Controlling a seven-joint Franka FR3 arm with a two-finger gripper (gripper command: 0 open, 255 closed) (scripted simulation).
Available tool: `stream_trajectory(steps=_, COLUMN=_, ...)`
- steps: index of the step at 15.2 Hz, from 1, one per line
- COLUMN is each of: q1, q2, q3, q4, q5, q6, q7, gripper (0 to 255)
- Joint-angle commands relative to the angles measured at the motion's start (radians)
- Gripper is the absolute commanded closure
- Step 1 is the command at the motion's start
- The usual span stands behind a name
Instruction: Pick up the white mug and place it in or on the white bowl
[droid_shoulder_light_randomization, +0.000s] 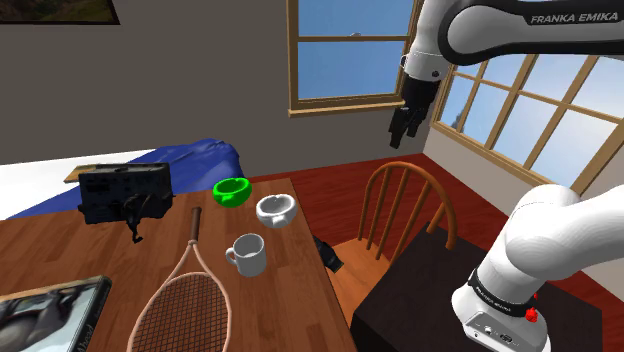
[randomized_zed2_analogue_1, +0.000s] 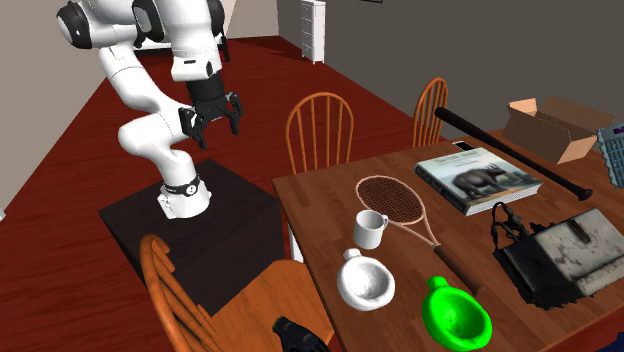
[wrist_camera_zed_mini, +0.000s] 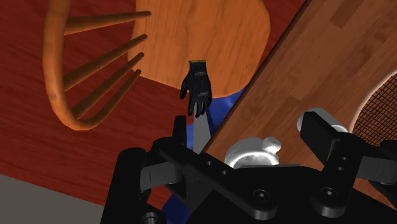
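Observation:
The white mug (droid_shoulder_light_randomization: 248, 254) stands upright on the wooden table (droid_shoulder_light_randomization: 90, 255), its handle toward the shoulder view's left. Just beyond it sits the white bowl (droid_shoulder_light_randomization: 275, 209), near the table's edge. In the second exterior view the mug (randomized_zed2_analogue_1: 370, 229) is beside the racket head and the bowl (randomized_zed2_analogue_1: 365, 281) is in front of it. My gripper (droid_shoulder_light_randomization: 405, 128) hangs open high above the chair, well off the table and far from both. It also shows open and holding nothing in the second exterior view (randomized_zed2_analogue_1: 210, 118). Seen from the wrist, the bowl (wrist_camera_zed_mini: 253, 153) lies far below, between the spread fingers (wrist_camera_zed_mini: 321, 130).
A green bowl (droid_shoulder_light_randomization: 231, 190), a racket (droid_shoulder_light_randomization: 185, 290), a black device (droid_shoulder_light_randomization: 123, 193) and a book (randomized_zed2_analogue_1: 478, 178) share the table. A black bat (randomized_zed2_analogue_1: 510, 150) and a cardboard box (randomized_zed2_analogue_1: 550, 125) lie farther off. A black glove (wrist_camera_zed_mini: 197, 89) rests on the wooden chair (droid_shoulder_light_randomization: 400, 210) beside the table edge.

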Motion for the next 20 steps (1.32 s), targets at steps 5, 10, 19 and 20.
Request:
stream_trajectory(steps=5, q1=0.02, q2=0.084, q3=0.052, q4=-0.036, q5=0.031, q6=0.121, q7=0.057, gripper=0)
stream_trajectory(steps=10, q1=0.041, q2=0.219, q3=0.117, q4=-0.05, q5=0.059, q6=0.272, q7=0.128, gripper=0)
stream_trajectory(steps=19, q1=0.059, q2=0.527, q3=0.229, q4=0.015, q5=0.05, q6=0.518, q7=0.27, gripper=0)
stream_trajectory(steps=20, q1=0.06, q2=0.565, q3=0.24, q4=0.029, q5=0.042, q6=0.541, q7=0.289, gripper=0)
